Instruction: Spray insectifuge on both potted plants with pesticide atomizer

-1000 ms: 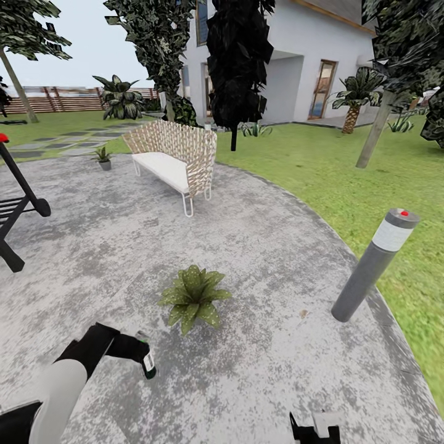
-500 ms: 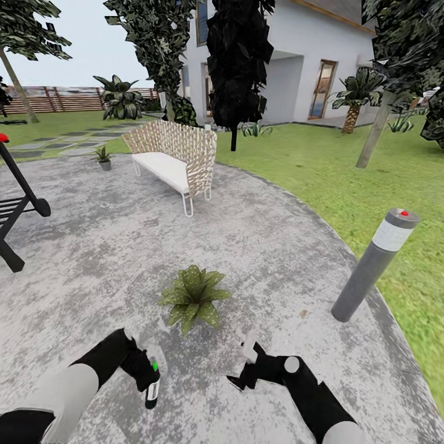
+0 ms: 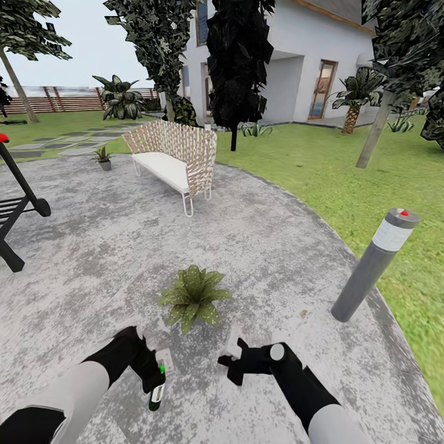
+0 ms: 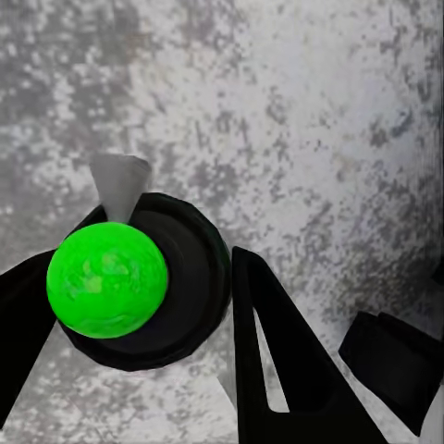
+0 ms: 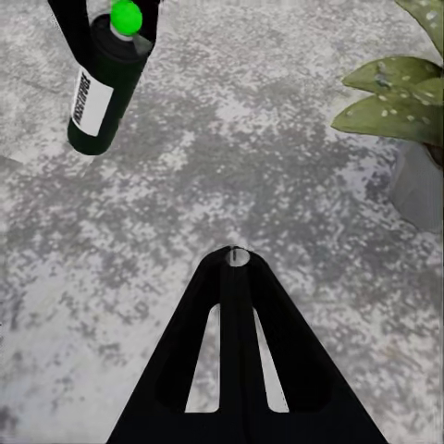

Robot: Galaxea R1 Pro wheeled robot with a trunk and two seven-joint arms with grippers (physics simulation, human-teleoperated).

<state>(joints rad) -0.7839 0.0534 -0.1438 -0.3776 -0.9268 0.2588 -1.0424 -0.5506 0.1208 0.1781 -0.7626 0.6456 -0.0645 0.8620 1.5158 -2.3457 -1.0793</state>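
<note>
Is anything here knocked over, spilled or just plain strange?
Nothing is spilled or toppled. The one oddity: the pesticide atomizer hangs bottom-down from the left gripper, pinched at its green-capped top above the paving, so it points at the ground, not at the near potted plant. The far potted plant stands upright beside the bench.

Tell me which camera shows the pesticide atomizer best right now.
The right wrist view: the pesticide atomizer shows side-on there, dark green body, white label and green cap, hanging from the left gripper. The left wrist view gives just its green cap end-on. The head view shows it small near the closer potted plant.
</note>
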